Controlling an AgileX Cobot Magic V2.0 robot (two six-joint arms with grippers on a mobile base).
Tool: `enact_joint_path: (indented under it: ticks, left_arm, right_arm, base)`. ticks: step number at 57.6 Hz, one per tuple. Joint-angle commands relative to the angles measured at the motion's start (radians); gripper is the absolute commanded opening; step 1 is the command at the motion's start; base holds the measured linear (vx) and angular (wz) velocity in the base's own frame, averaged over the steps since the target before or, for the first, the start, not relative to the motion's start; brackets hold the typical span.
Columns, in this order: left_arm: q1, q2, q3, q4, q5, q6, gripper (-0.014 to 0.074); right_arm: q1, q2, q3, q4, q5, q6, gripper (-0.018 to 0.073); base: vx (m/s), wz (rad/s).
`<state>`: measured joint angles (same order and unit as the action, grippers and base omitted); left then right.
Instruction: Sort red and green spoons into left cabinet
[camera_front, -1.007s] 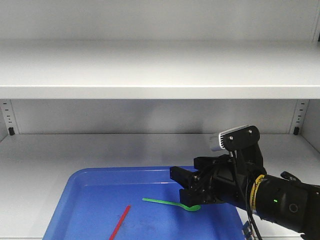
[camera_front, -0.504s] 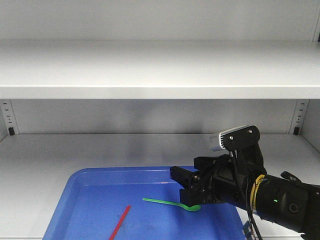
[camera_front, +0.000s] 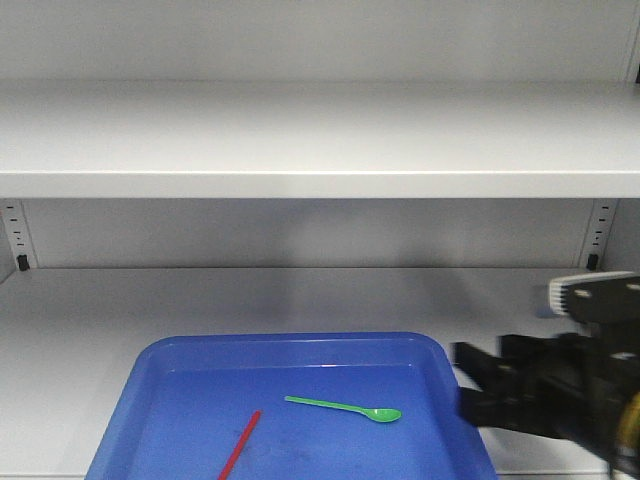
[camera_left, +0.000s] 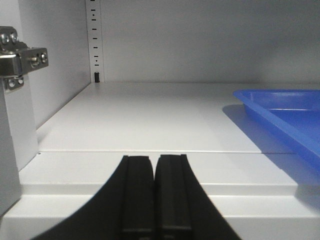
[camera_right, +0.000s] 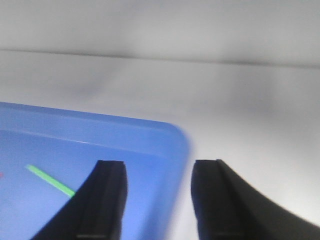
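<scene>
— Pale grey shelves (camera_front: 300, 135) filled the cabinet, and a blue tray (camera_front: 180, 352) sat on the lower one. Where were the spoons?

— Both lay inside the tray: the green spoon (camera_front: 345, 408) flat near its middle, the red spoon (camera_front: 240, 443) nearer and to its left, apart from it.

— And the grippers?

— The right gripper (camera_front: 475, 385) hung blurred just off the tray's right edge, jaws spread, holding nothing. The left gripper (camera_left: 155, 197) hovered low at the shelf's near left edge, jaws pressed together, empty.
</scene>
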<state>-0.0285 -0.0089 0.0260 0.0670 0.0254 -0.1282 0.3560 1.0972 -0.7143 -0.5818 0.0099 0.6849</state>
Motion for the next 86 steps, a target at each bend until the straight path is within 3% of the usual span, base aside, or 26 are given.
enact_joint_path:
  ticks: [1, 11, 19, 29, 45, 52, 55, 86]
  left_arm:
    - [0.0, -0.011, -0.001, -0.009, -0.077, -0.009, -0.0007]
    - [0.0, -0.011, -0.001, -0.009, -0.077, -0.009, -0.0007]
    - [0.0, -0.011, -0.001, -0.009, -0.077, -0.009, -0.0007]
    - [0.0, -0.011, -0.001, -0.009, -0.077, -0.009, -0.0007]
    - [0.0, -0.011, -0.001, -0.009, -0.077, -0.009, -0.0007]
    - [0.0, -0.013, -0.002, -0.009, -0.075, -0.009, -0.0007]
    - [0.0, -0.01, -0.002, -0.009, -0.075, -0.009, -0.0007]
    - [0.0, -0.01, -0.002, -0.009, -0.069, -0.009, -0.0006]
  right_arm:
    - [-0.025, -0.147, 0.002, 0.142, 0.036, -0.205, 0.0311]
    - [-0.134, -0.383, 0.113, 0.368, 0.132, -0.515, 0.0215]
    - [-0.235, -0.57, 0.245, 0.48, 0.095, -0.638, 0.0153]
    - [-0.306, -0.795, 0.409, 0.487, 0.088, -0.645, 0.0078]
    - [-0.306, -1.125, 0.677, 0.478, 0.087, -0.636, -0.0012]
    - [-0.306, -1.118, 0.759, 0.519, 0.038, -0.612, -0.001]
    - [-0.306, -1.125, 0.753, 0.537, 0.106, -0.602, -0.001]
    - [-0.306, -1.123, 0.755, 0.536, 0.124, -0.602, -0.0009]
  base:
    - [0.0, 0.0]
    - [0.0, 0.0]
    - [0.0, 0.0]
    - [0.0, 0.0]
    - [0.0, 0.0]
    - [0.0, 0.0]
    - [0.0, 0.0]
    - [0.0, 0.0]
